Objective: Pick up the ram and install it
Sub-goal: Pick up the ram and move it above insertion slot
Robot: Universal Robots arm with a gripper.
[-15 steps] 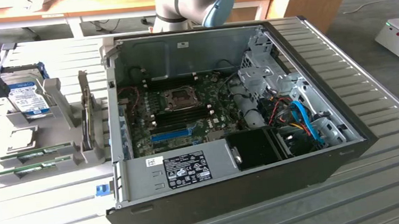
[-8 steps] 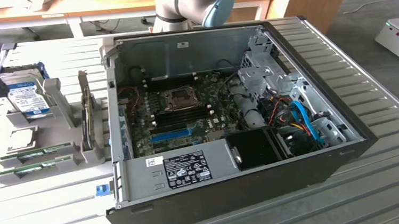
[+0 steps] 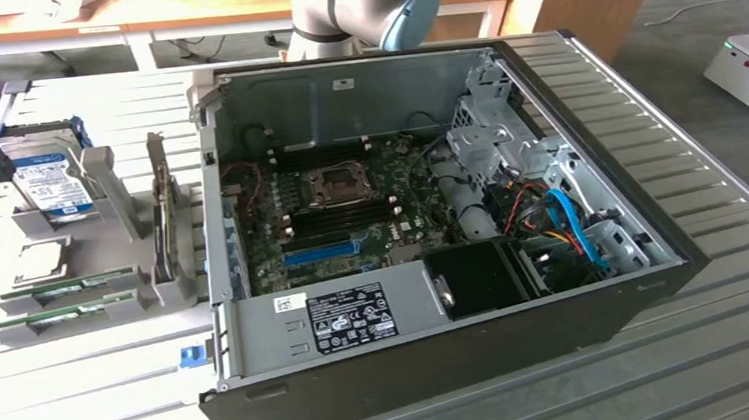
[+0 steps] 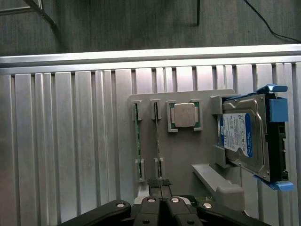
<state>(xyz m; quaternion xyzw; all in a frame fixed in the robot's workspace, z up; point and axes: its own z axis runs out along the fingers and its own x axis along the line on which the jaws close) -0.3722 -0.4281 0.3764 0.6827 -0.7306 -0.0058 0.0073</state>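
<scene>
The ram (image 4: 157, 136) is not yet picked up. It stands on edge in a slot of the grey holder (image 4: 188, 160), just beside the other stick (image 4: 136, 141) and on the side nearer the CPU (image 4: 184, 115). The two sticks look alike, so which one is meant is a judgement from where the gripper points. The holder lies on the ribbed counter (image 4: 61, 150). It also carries the hard drive (image 4: 240, 136), upright in its blue bracket at the far end from the sticks.

The step in hand looks like the approach for the pick. Nothing has gone into the open case (image 3: 338, 92), which sits beside the holder on the exterior view's right, with the motherboard (image 3: 390, 229) exposed inside.

The gripper (image 4: 160, 188) has its fingers pressed together and holds nothing. In the wrist view its tips line up roughly with the end of the ram nearer the camera. The exterior view shows it hanging above the holder, nearer the hard drive end, so it appears clear of both sticks, though the gap is hard to judge.

A grasp would call for the fingers to part first, since pressed together they cannot straddle the thin board. It also calls for a straight descent over the ram's top edge — keeping clear of the neighbouring stick so close by.
</scene>
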